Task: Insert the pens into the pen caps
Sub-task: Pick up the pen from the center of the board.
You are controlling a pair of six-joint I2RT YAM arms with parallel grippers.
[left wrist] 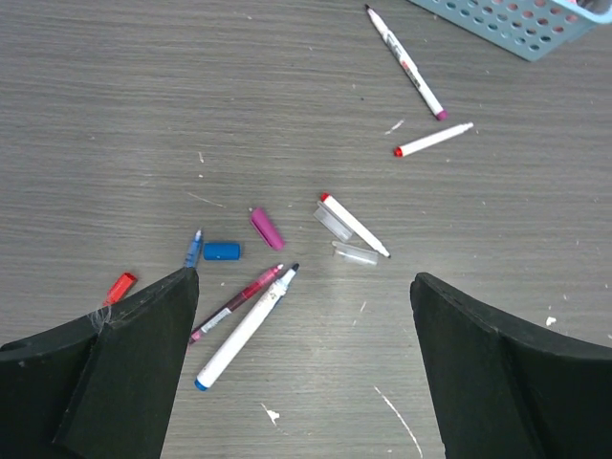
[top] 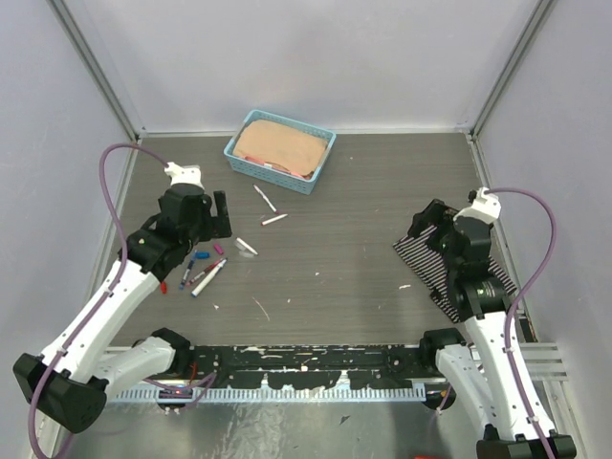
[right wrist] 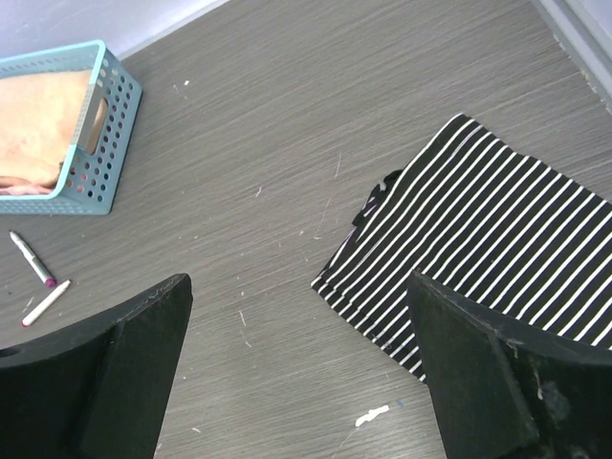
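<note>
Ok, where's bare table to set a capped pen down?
Bare table runs from the pens across to the striped cloth, in front of the blue basket. Crowded near the left gripper, where pens and caps cluster.

- Counter (left wrist: 143,96): grey-brown wood grain, flecked with white.
- Basket (top: 268,172), top centre of the top view: light blue, with a peach cloth (top: 277,143) in it.
- Striped cloth (right wrist: 497,239), right of the right wrist view: black with thin white stripes.
- Pens (left wrist: 239,335): white barrels with red, magenta or blue ends.
- Lower left of the left wrist view: blue cap (left wrist: 221,251), magenta cap (left wrist: 267,229), red cap (left wrist: 120,287).
- Jaws: black.
</note>
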